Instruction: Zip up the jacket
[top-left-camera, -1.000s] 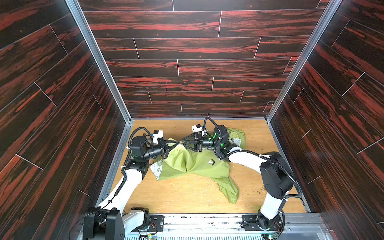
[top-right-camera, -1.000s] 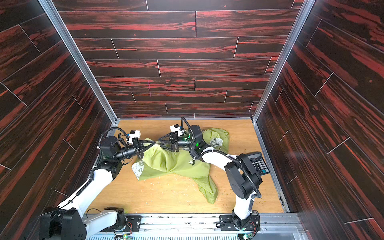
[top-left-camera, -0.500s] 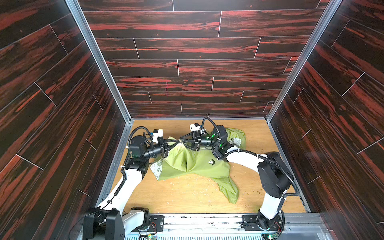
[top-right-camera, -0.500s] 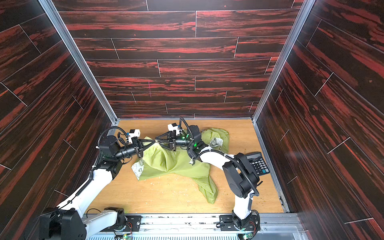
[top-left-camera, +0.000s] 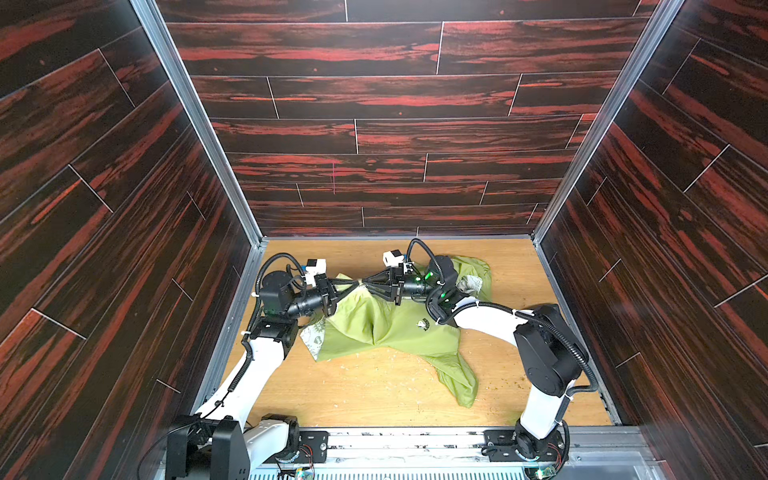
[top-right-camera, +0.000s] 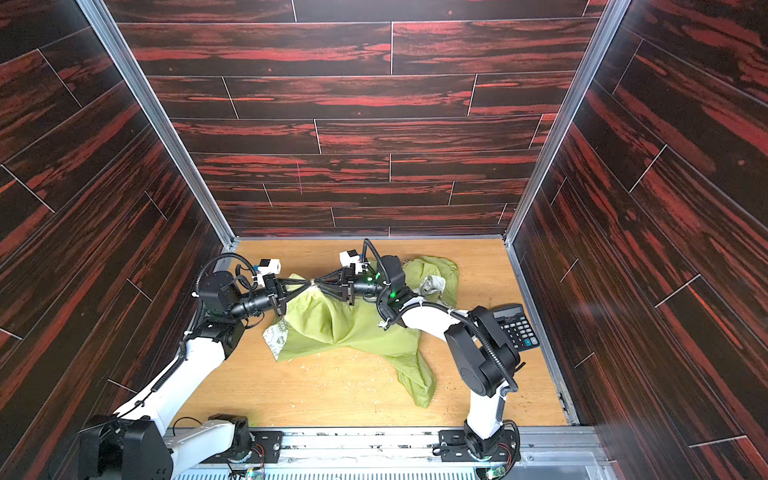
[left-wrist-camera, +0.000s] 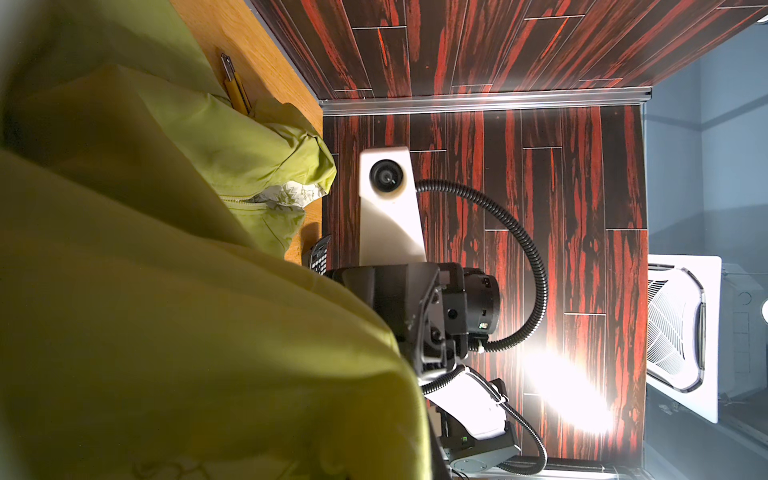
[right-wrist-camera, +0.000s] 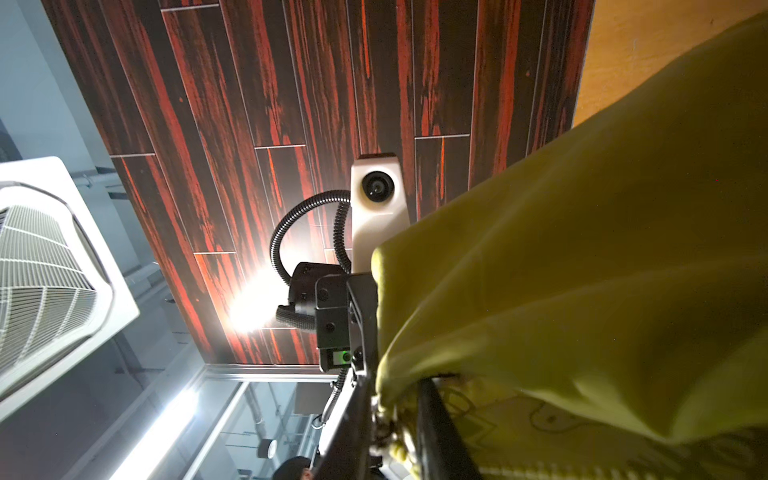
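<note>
The lime-green jacket (top-left-camera: 399, 328) (top-right-camera: 353, 328) lies crumpled on the wooden floor, with one point of it lifted into a peak at the back. In both top views my left gripper (top-left-camera: 354, 284) (top-right-camera: 307, 283) and right gripper (top-left-camera: 366, 285) (top-right-camera: 318, 285) meet tip to tip at that peak. The left one is shut on the fabric. In the left wrist view the jacket (left-wrist-camera: 166, 311) drapes over and hides its jaws. In the right wrist view the right gripper (right-wrist-camera: 392, 388) is closing its dark fingers around the jacket's zipper edge.
A black calculator (top-right-camera: 515, 326) lies by the right wall behind my right arm. A yellow utility knife (left-wrist-camera: 237, 89) rests on the floor beyond the jacket. Dark wood-patterned walls close in three sides. White patterned lining (top-left-camera: 313, 338) shows at the jacket's left corner.
My right gripper stayed at the left gripper's tips, and its jaws narrowed onto the jacket's edge. The left gripper kept its place and grip.
</note>
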